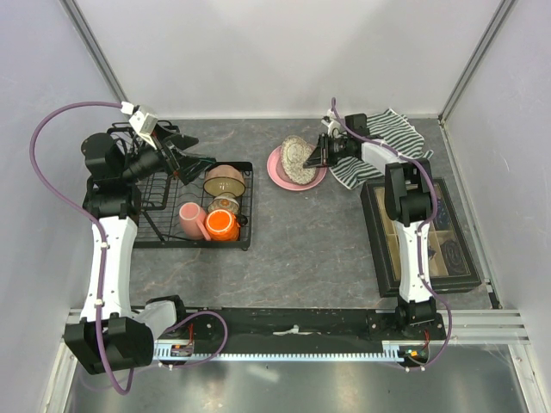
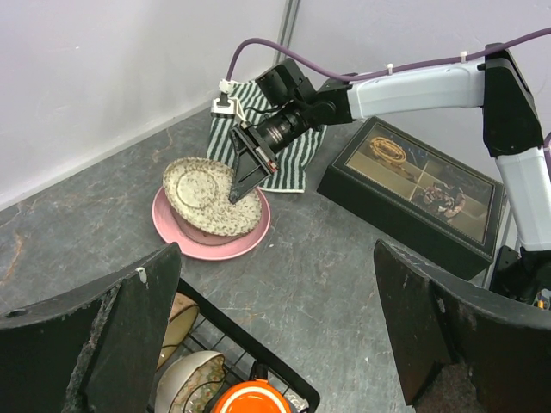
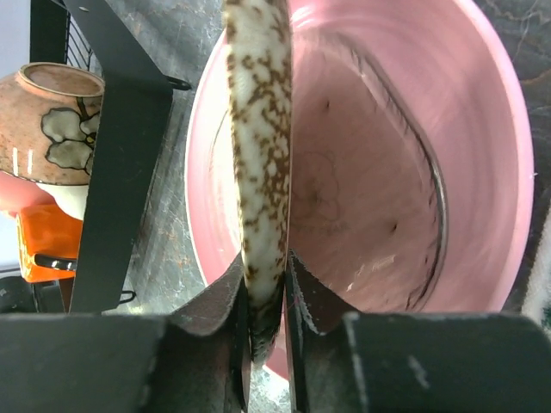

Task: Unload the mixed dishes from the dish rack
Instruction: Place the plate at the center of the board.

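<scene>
The black wire dish rack (image 1: 164,215) stands at the left. It holds a tan-brown bowl (image 1: 225,179), a small floral bowl (image 1: 224,205), an orange mug (image 1: 222,225) and a pink mug (image 1: 190,220). My left gripper (image 1: 196,163) hovers open and empty over the rack's far side; in the left wrist view (image 2: 275,254) its jaws stand wide apart. The pink round plate (image 1: 277,172) lies on the table right of the rack. My right gripper (image 1: 320,155) is shut on the rim of the patterned oval dish (image 3: 258,129), held tilted over the plate (image 3: 370,172).
A dark compartmented box (image 1: 422,237) lies at the right under the right arm. A striped cloth (image 1: 392,138) lies at the back right, beside the plate. White walls close the back and both sides.
</scene>
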Controlling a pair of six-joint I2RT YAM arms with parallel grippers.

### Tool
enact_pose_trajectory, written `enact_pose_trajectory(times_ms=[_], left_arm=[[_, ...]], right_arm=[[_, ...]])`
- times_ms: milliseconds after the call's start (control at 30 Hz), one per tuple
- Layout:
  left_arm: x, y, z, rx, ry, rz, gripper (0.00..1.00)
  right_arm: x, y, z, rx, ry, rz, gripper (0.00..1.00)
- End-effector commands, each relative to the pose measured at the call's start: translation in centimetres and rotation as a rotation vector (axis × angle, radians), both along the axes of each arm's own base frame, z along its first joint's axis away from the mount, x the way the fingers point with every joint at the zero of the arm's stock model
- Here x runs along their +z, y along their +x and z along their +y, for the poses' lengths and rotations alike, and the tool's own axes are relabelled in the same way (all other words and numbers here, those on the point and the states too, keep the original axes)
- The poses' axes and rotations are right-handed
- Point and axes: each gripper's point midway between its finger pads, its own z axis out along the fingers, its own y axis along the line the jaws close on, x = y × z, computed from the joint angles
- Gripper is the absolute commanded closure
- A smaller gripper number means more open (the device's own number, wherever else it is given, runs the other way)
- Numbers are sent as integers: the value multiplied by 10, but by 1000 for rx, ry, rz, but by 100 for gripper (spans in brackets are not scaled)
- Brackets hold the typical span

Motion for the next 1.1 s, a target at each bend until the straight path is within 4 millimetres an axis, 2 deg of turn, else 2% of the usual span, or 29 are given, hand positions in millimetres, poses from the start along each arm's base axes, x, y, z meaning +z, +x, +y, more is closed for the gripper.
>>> enact_pose_trajectory(times_ms=[0, 133, 533, 733, 767, 1067], left_arm=[[4, -5, 0, -13, 26, -51, 1], [3, -5, 0, -16, 25, -47, 1], [4, -5, 0, -24, 29, -53, 1], [2, -1, 2, -12, 47, -55, 1], [2, -1, 3, -7, 51, -58, 1], [-6, 2, 5, 1, 73, -52, 1]], right_arm=[[17, 6, 6, 42, 60, -59, 76], [14, 7, 4, 38, 54, -59, 74], [18, 15, -3, 17, -14, -99, 49], [30, 19, -10, 8, -68, -146, 38], [37, 21, -11, 7, -76, -166, 36], [49, 23, -22, -5, -183, -227, 32]])
